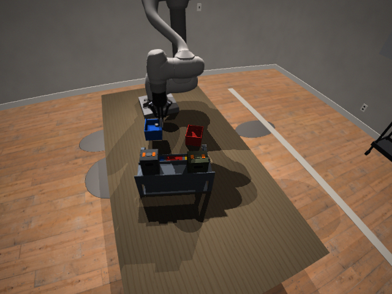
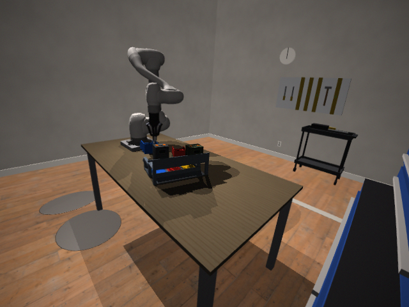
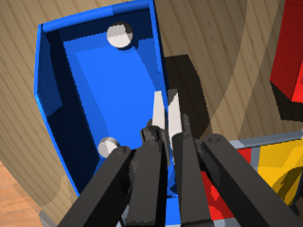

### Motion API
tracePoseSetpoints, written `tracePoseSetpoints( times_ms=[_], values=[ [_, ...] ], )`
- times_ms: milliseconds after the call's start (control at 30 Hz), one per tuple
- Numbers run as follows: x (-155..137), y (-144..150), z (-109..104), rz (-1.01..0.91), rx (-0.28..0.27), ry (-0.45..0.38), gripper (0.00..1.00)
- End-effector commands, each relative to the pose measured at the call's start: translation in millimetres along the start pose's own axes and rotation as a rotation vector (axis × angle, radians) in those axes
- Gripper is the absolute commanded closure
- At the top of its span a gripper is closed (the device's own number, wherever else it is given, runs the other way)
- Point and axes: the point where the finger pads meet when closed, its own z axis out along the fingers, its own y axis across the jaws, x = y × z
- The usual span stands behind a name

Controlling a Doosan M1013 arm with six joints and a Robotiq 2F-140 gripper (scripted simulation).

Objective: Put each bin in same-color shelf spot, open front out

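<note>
Watching from my station, I have the gripper [image 1: 160, 123] [image 2: 154, 140] [image 3: 168, 104] nearly closed, its fingertips pinching the thin side wall of the blue bin [image 1: 153, 135] [image 2: 146, 147] [image 3: 106, 85], one inside and one outside. The bin is well outside its spot, on the robot's side of the shelf [image 1: 174, 185] [image 2: 179, 162] [image 3: 270, 142]. Two round pale parts lie inside, one [image 3: 119, 35] near the far end and another [image 3: 108, 147] nearer the fingers (the closer one sits partly in shade).

The red bin [image 1: 193, 139] [image 2: 178, 151] [image 3: 288, 71] is also outside the shelf, apart from the blue one, on the table [image 1: 237, 253] [image 2: 231, 214] [image 3: 227, 28]. From above I can see something red within it, too small to make out. Under the shelf's upper board I see blue, red and yellow marks side by side. Up top sit a dark gray box [image 1: 149, 164] [image 2: 160, 152] and an olive box [image 1: 198, 165] [image 2: 193, 149], each with orange latches, near opposite ends.
</note>
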Motion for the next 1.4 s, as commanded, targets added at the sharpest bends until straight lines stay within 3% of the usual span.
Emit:
tracePoseSetpoints(
  times_ms=[0, 967, 1367],
  values=[
    [-1.4, 1.1, -0.1, 0.004, 0.000, 0.000, 0.90],
    [-6.8, 5.2, 0.1, 0.017, 0.000, 0.000, 0.90],
    [-17.5, 5.0, 14.9, 0.017, 0.000, 0.000, 0.90]
  ],
)
